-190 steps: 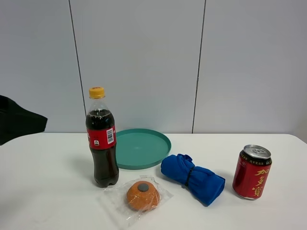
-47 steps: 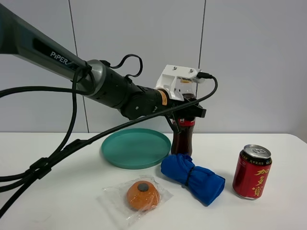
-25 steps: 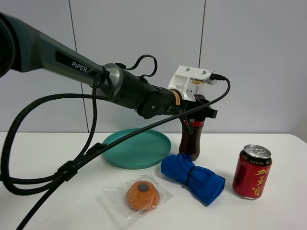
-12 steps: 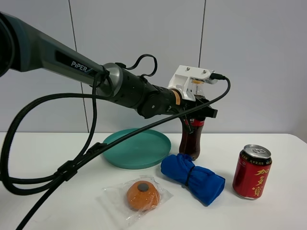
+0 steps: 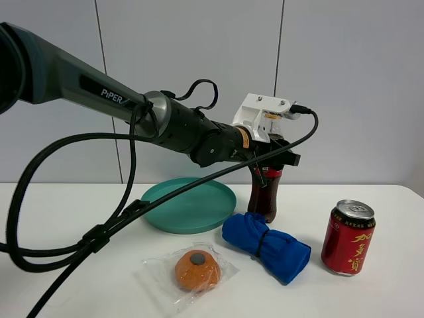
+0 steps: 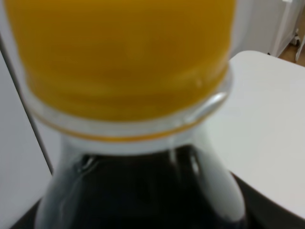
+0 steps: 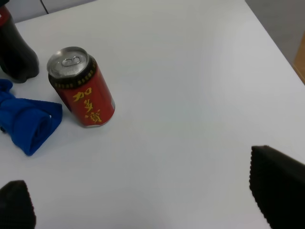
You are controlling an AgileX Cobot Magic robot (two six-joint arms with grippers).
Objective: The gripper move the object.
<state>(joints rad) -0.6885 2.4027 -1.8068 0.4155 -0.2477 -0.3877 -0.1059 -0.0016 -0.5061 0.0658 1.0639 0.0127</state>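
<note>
The cola bottle (image 5: 265, 195) stands upright just right of the teal plate and behind the blue cloth, its base at the table surface. My left gripper (image 5: 270, 159) reaches in from the left and is shut on the bottle's upper body; the white bracket hides most of the cap. The left wrist view is filled by the yellow-orange cap (image 6: 124, 52) and the dark neck below it. My right gripper (image 7: 147, 200) is open and empty, well above the table, with its fingertips (image 7: 279, 186) far apart. The bottle's base (image 7: 16, 57) shows at the edge of the right wrist view.
A teal plate (image 5: 189, 202) lies behind the middle of the white table (image 5: 66, 252). A rolled blue cloth (image 5: 266, 246) lies in front of the bottle. A red can (image 5: 348, 238) stands at the right. A wrapped orange bun (image 5: 197, 268) lies near the front.
The bottle stood left of the plate at first; my left gripper now holds it right of the plate. Over the last second my left arm has moved down slightly.
</note>
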